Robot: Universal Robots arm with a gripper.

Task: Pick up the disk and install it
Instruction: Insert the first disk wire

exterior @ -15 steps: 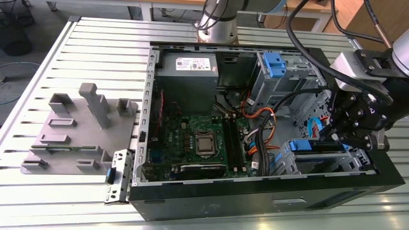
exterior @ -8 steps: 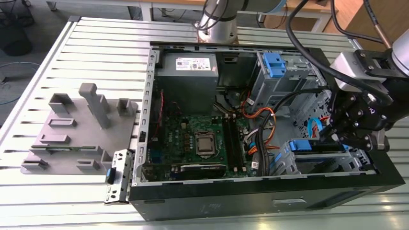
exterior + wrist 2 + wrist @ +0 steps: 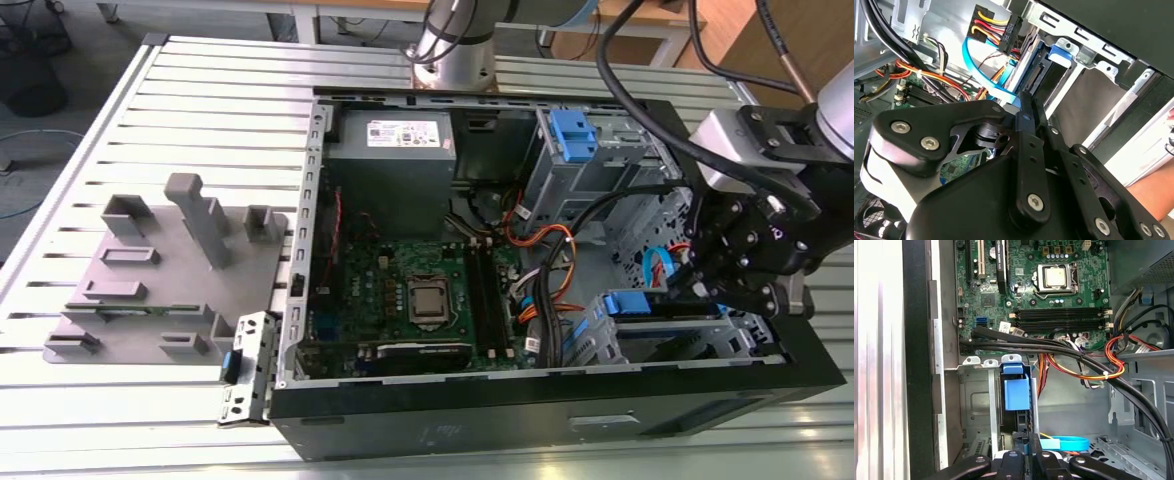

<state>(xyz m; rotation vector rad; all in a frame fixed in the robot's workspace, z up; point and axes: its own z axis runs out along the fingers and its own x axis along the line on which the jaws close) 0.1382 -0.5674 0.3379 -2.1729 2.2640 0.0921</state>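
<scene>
The disk (image 3: 651, 305), edged by its blue carrier frame, stands on edge inside the lower drive cage of the open computer case (image 3: 534, 415), at the exterior view's right. In the first wrist view the disk's blue frame (image 3: 1016, 391) sits between the cage's metal rails. My black gripper (image 3: 717, 290) hangs over the right end of the cage. In both wrist views the fingers lie close together, the gripper (image 3: 1026, 98) (image 3: 1029, 456) nearly shut, tips right at the disk's (image 3: 1035, 62) outer end with its edge held between them.
A blue flat cable (image 3: 985, 70) and red-orange wire bundles (image 3: 1079, 371) run close by the cage. A second blue carrier (image 3: 571, 135) sits in the upper cage. The motherboard (image 3: 427, 290) and grey power box (image 3: 394, 165) fill the case. A grey fixture block (image 3: 147, 280) lies left. A person's arm (image 3: 1149, 192) is nearby.
</scene>
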